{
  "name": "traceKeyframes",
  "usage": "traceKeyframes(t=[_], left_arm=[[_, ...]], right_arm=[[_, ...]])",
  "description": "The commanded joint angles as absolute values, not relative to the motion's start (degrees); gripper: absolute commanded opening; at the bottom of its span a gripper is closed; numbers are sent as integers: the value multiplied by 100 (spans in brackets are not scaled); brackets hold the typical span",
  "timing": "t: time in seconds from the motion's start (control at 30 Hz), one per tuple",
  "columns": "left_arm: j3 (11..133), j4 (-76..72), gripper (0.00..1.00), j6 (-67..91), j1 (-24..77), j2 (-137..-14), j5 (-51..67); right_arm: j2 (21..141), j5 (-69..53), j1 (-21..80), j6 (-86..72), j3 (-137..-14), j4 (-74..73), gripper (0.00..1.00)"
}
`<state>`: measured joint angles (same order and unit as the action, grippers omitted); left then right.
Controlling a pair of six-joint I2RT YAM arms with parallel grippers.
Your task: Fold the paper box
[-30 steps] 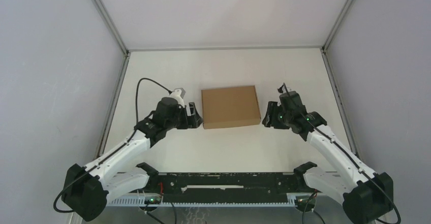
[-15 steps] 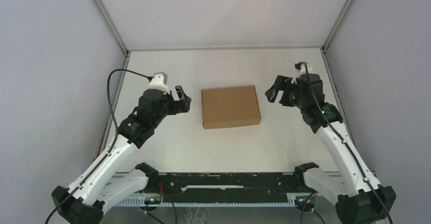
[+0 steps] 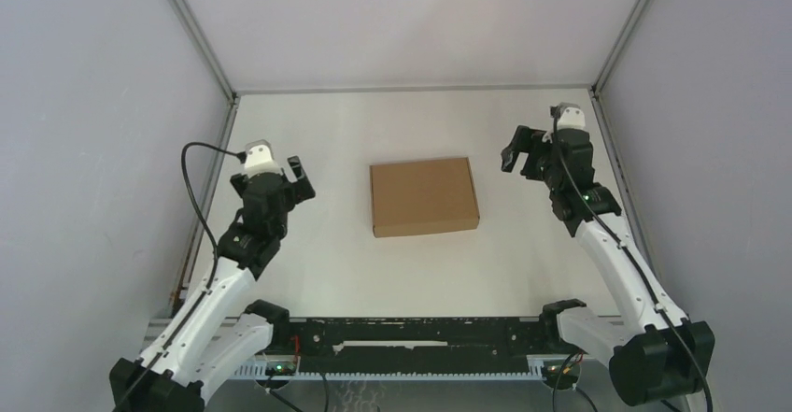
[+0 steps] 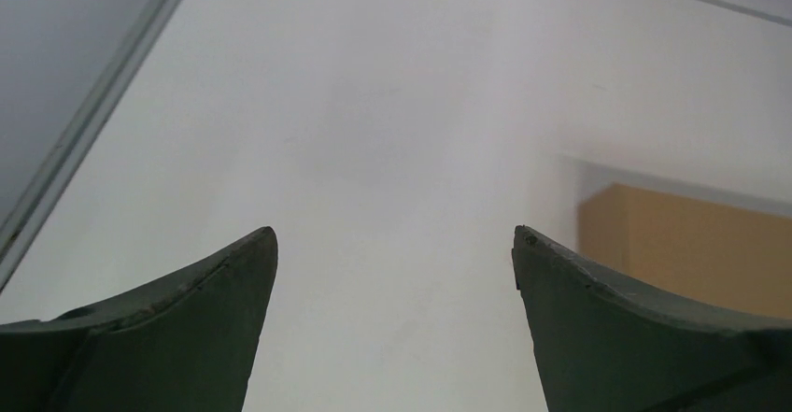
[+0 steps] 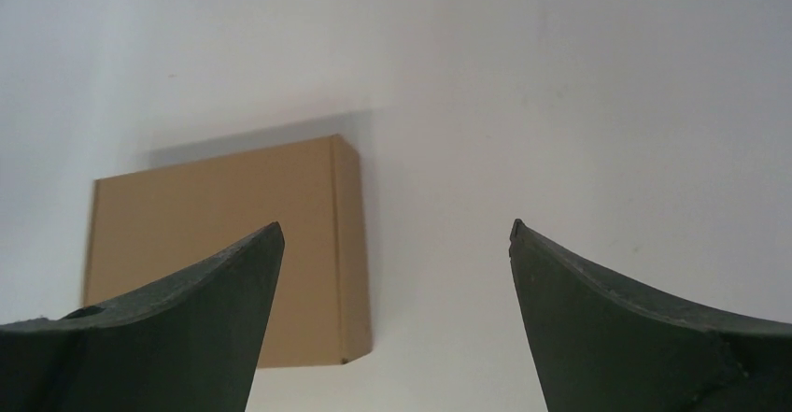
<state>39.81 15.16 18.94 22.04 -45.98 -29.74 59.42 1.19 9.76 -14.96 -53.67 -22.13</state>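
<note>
The paper box (image 3: 424, 196) lies closed and flat on the white table, a plain brown rectangle at the middle. My left gripper (image 3: 297, 175) is raised to its left, apart from it, open and empty. My right gripper (image 3: 516, 149) is raised to its right, apart from it, open and empty. In the left wrist view the box (image 4: 691, 248) shows past the right fingertip, and the gripper (image 4: 394, 234) holds nothing. In the right wrist view the box (image 5: 280, 206) lies ahead at the left, partly behind the left finger, and the gripper (image 5: 394, 227) holds nothing.
Grey enclosure walls with metal corner rails (image 3: 191, 29) surround the white table (image 3: 411, 122). A black rail (image 3: 411, 333) with the arm bases runs along the near edge.
Both grippers have lifted and drawn back from the box's left and right sides, the left one outward to the left, the right one up and to the right. The box has not moved.
</note>
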Motion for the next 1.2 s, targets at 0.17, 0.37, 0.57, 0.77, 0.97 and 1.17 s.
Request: traceKeyframes(t=[0.17, 0.37, 0.57, 0.77, 0.97, 1.17], left_arm=[[2565, -1248, 100, 786, 1211, -5118, -3070], [1842, -2931, 100, 238, 973, -5867, -2561], [1672, -3816, 100, 9, 908, -6278, -2238], [1555, -4182, 100, 9, 632, -6278, -2061], [1109, -4656, 100, 12, 462, -5950, -1955], [857, -5113, 100, -272, 75, -5810, -1723]], right_arm=[[6105, 287, 305, -354, -3659, 916, 100], [6345, 735, 48, -395, -2585, 2369, 100], [6574, 980, 49, -519, -1451, 4551, 100], [7216, 874, -128, -640, -860, 6037, 100], [7630, 233, -115, -339, -1093, 5988, 100], [7698, 120, -17, -112, -1257, 5740, 99]])
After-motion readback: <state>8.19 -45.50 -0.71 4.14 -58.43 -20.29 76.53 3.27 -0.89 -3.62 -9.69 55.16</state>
